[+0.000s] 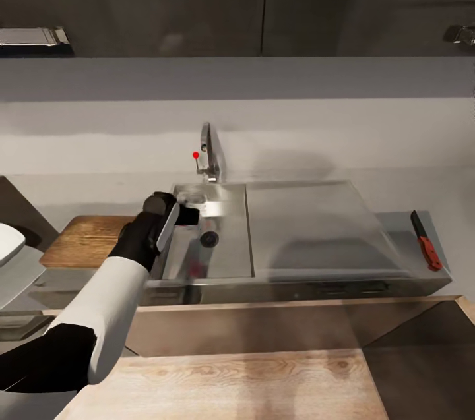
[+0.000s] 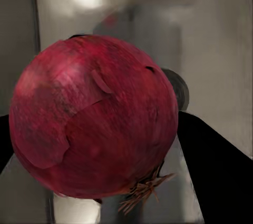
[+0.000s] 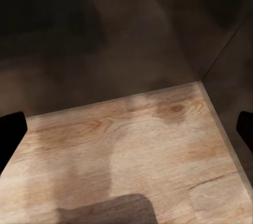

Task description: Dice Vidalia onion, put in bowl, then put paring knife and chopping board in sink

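One onion, one knife, one board. Left pincer raised above sink, fingers either side of onion, holding it. Right pincer spread wide.

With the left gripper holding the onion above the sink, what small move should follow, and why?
Probably keep the left gripper shut on the onion and carry it left towards the board. In the left wrist view the red onion sits between the dark fingers over the steel sink floor, and the chopping board waits just left of the basin.
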Robot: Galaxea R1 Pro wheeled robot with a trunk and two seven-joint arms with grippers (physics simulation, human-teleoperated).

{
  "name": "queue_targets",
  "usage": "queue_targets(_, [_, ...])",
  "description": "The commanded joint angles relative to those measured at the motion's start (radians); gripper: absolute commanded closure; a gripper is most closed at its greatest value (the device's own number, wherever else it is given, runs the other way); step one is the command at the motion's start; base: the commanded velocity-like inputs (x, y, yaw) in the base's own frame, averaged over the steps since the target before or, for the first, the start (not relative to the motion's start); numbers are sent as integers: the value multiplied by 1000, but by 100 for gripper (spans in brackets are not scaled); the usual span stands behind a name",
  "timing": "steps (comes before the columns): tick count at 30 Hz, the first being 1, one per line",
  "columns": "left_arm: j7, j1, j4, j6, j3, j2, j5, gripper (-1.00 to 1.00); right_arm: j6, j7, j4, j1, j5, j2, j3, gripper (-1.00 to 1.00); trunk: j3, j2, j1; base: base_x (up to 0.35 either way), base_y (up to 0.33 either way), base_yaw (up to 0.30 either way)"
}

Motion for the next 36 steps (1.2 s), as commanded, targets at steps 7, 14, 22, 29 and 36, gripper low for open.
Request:
queue_targets(7, [6, -1, -105, 28, -3, 2, 4, 100, -3, 2, 1, -1, 7, 0, -8, -100, 9, -2, 1, 0, 0, 0])
queue_targets(14, [6, -1, -113, 30, -3, 1, 4, 100, -3, 1, 1, -1, 7, 0, -8, -100, 20, -2, 1, -179, 132, 7])
queue_targets(22, [6, -1, -125, 31, -3, 2, 4, 100, -3, 1, 1, -1, 7, 0, -8, -100, 32, -2, 1, -221, 223, 140])
queue_targets(29, [6, -1, -139, 32, -3, 4, 4, 100, -3, 1, 1, -1, 7, 0, -9, -100, 41, -2, 1, -36, 292, 187])
queue_targets(36, [6, -1, -132, 31, -4, 4, 4, 100, -3, 1, 1, -1, 7, 0, -10, -100, 51, -2, 1, 130, 256, 184])
